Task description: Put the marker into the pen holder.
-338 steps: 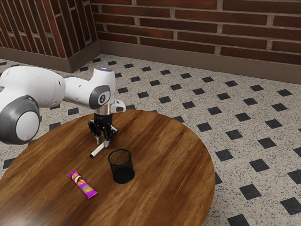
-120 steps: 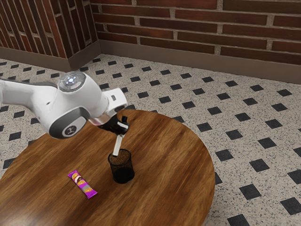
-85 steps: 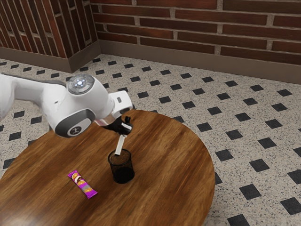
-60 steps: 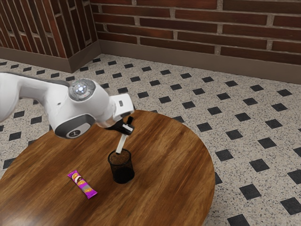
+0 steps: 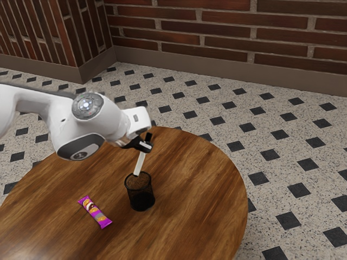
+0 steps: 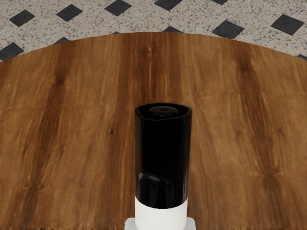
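Observation:
My gripper (image 5: 145, 145) is shut on the white marker (image 5: 140, 163) near its black end, above the pen holder. Tilted, the marker slants down from the fingers, and its lower white end is at the rim of the black mesh pen holder (image 5: 141, 194); whether it is inside the rim I cannot tell. The holder stands upright on the table. In the wrist view the marker's black end (image 6: 163, 153) points away from the hand, with the gripper (image 6: 160, 224) around its white part.
A purple and orange snack bar (image 5: 95, 212) lies on the round wooden table (image 5: 200, 189), toward the exterior view's left from the holder. Beyond the table's curved edge is the tiled floor (image 5: 276, 162).
Since the earliest frame, my hand has carried the marker from the tabletop to the holder's rim and tilted over. In the last half second it has shifted slightly toward the exterior view's left.

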Motion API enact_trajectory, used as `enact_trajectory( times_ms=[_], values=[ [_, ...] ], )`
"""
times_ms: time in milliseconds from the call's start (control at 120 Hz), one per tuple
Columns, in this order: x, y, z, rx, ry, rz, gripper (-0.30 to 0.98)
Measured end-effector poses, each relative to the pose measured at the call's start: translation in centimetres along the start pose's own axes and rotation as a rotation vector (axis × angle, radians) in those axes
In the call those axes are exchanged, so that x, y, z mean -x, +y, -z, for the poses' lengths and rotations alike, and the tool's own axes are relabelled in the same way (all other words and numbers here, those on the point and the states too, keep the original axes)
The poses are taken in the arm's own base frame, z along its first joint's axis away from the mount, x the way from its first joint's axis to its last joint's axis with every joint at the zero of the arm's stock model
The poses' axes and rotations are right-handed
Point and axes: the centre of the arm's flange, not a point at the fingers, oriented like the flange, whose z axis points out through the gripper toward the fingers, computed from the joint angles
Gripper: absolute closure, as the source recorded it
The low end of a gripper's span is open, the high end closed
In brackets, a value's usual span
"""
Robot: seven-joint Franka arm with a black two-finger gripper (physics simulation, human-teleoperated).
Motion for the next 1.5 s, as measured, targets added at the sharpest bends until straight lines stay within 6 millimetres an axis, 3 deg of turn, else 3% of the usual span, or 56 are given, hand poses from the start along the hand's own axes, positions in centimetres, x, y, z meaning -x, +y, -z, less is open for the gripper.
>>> enact_trajectory(
  times_ms=[333, 517, 650, 767, 858, 950, 1017, 1092, 1233, 1500],
  values=[
    [1.2, 0.9, 0.9, 0.001, 0.001, 0.018, 0.79],
    [1.3, 1.0, 0.8, -0.003, -0.006, 0.039, 0.39],
    [0.8, 0.9, 1.0, -0.013, -0.006, 0.054, 0.21],
    [-4.2, -2.1, 2.8, -0.061, 0.04, 0.142, 0.12],
    [-13.4, -4.9, 7.0, -0.061, 0.032, 0.336, 0.08],
    [-18.8, -7.3, 11.8, -0.062, -0.05, 0.423, 0.05],
    [-20.7, -8.8, 15.4, -0.068, -0.128, 0.44, 0.04],
    [-20.2, -9.9, 16.7, -0.079, -0.242, 0.431, 0.03],
    [-18.2, -11.5, 16.9, -0.084, -0.41, 0.398, 0.01],
    [-14.8, -14.2, 14.2, -0.063, -0.579, 0.356, 0.0]
  ],
)
